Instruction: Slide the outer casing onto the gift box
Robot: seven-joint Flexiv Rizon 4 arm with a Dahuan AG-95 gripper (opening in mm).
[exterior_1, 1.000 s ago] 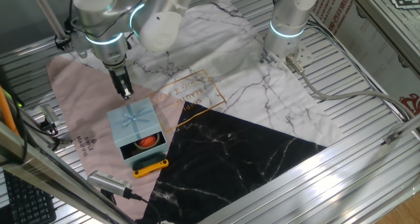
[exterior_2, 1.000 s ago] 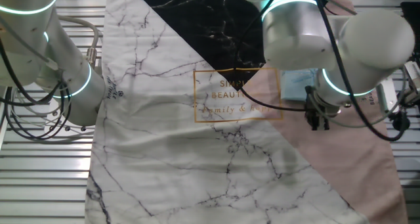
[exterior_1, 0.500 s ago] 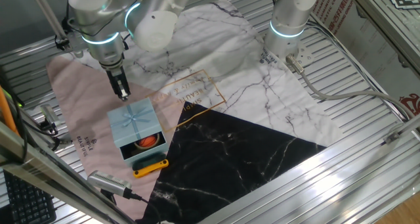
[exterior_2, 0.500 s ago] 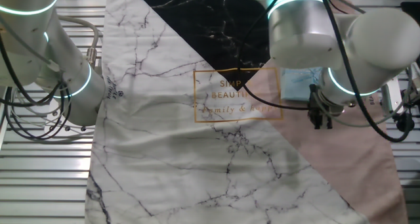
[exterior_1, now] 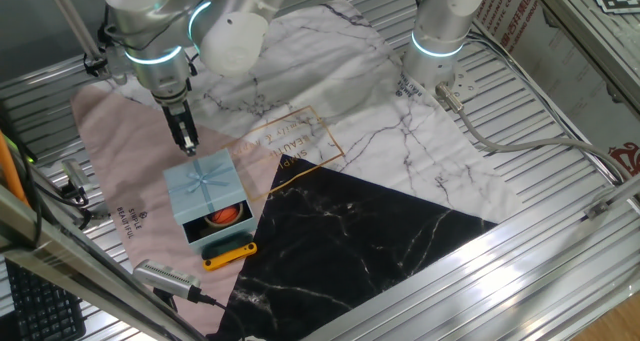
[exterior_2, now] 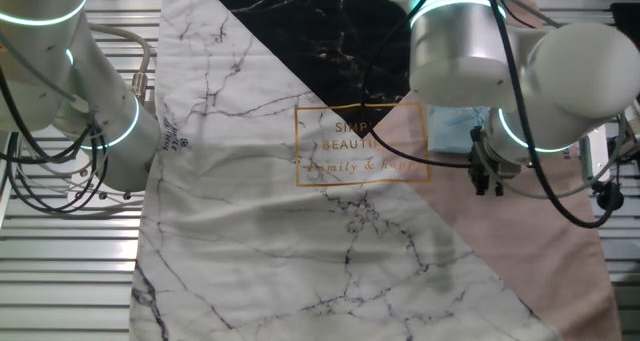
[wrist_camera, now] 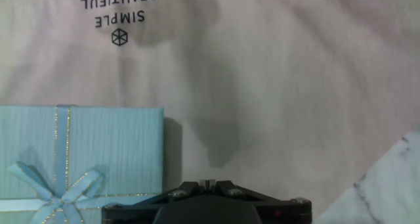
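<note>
The outer casing [exterior_1: 204, 187] sits on the pink part of the cloth [exterior_1: 110, 151] at the near left of the counter [exterior_1: 560, 196], its ribbon bow [exterior_1: 205, 178] facing up. It already covers most of the gift box [exterior_1: 222, 220], whose open end pokes out of the near side and shows the red-orange round item [exterior_1: 224, 217] against a dark lining. Just beyond that end lies a yellow-and-black bar [exterior_1: 229, 251].

Both pieces look like thin card: light, fairly stiff along the edges, easy to dent on the broad faces, and likely to skate over the cloth when pushed. The bow is soft and would crush under contact. I judge the flat far wall of the casing the best place to press, low and centred, or else a pinch across its two side walls, well clear of the ribbon.

The hand [exterior_1: 185, 139] hangs low just beyond the far edge of the casing. Its fingers look close together in the fixed view, but I cannot tell for certain whether they are pressed shut, and they carry nothing that I can see.

In the other fixed view the arm [exterior_2: 500, 51] hides nearly all of the casing; only a pale blue patch [exterior_2: 455, 126] shows. The hand view cuts the casing off at the left and bottom, and the hand's dark base blocks the fingertips. Whether the hand touches the casing is unclear.
</note>
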